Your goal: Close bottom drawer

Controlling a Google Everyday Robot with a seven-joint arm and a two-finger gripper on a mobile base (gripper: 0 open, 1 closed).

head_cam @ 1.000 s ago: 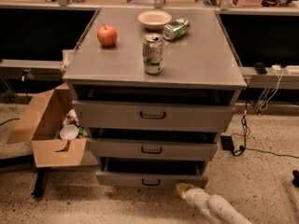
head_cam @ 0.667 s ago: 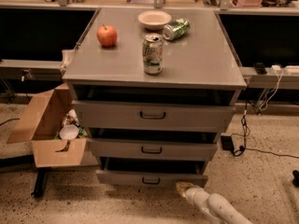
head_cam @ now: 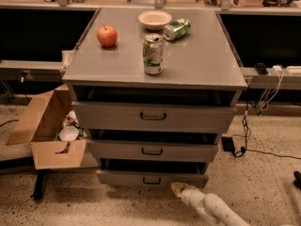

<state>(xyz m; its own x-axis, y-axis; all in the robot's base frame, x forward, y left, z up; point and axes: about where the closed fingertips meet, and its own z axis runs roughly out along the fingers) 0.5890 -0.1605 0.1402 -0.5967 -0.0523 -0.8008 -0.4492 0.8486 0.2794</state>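
The bottom drawer is seen lowest in the grey cabinet. Its slim grey front panel is fitted with a small dark bar handle. It is shown slightly pulled out, with a dark gap above the panel. The gripper is placed just beside the panel's lower right part.

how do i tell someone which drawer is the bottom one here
Find the grey cabinet with an apple on top. Of its three part-open drawers, the bottom drawer is nearest the floor, with the slimmest front; only it has the gripper low near its right end.
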